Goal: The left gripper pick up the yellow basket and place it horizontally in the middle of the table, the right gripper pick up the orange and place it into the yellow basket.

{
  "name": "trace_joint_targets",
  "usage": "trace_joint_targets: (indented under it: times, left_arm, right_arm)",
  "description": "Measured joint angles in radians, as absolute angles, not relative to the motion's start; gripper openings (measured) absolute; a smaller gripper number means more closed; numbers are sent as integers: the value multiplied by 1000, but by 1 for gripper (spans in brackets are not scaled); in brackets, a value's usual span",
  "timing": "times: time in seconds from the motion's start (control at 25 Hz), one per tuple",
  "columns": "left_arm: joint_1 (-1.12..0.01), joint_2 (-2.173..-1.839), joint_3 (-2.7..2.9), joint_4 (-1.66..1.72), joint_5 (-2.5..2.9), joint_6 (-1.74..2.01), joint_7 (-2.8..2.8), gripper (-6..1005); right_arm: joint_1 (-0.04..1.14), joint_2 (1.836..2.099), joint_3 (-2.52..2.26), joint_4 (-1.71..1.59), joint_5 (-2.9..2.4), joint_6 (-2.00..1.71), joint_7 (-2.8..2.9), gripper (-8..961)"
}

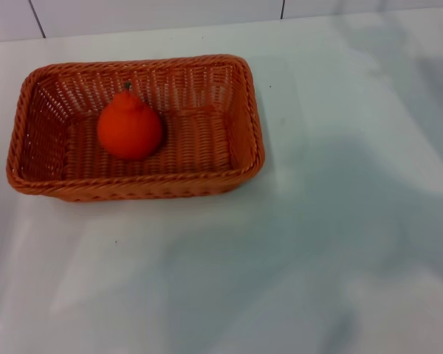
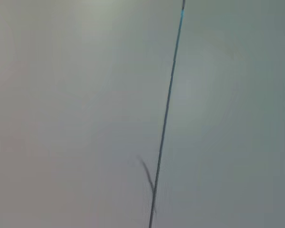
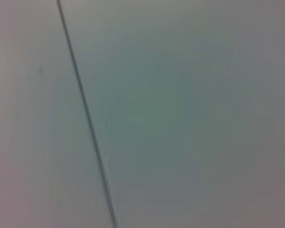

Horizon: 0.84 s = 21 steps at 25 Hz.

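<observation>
The basket [image 1: 240,110], orange-brown wicker with a braided rim, lies lengthwise on the white table [image 1: 317,243], left of centre in the head view. The orange [image 1: 129,129], with a pear-like bump and a short dark stem, sits upright inside the basket toward its left half. Neither gripper shows in any view. Both wrist views show only a pale flat surface crossed by a thin dark seam.
A pale tiled wall [image 1: 155,15] with dark seams runs along the table's far edge. Soft shadows fall across the right and lower part of the tabletop. A thin dark seam line crosses the left wrist view [image 2: 166,114] and the right wrist view [image 3: 88,114].
</observation>
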State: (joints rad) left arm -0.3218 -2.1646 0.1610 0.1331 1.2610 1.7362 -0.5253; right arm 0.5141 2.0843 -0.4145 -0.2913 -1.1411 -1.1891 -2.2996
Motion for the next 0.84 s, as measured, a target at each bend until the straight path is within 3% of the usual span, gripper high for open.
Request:
trace_joint_targets:
  times: [0.32,0.52,0.84]
  left_arm:
    - [-353,-2165,161,126,1256,1669,-483,660]
    - [-368,-2162,171,133,1261,1643,-483,849]
    - [-357,-2162,194,132,1260,1671,-488,849]
  right_arm:
    - [514,2090,-411,-145,-1017,-1242,-2556,894]
    - [508,2094,-389,-73,-1008,-1248,-2590,897]
    - [522,2095,-329,-37,-990,-1264,-2592,905]
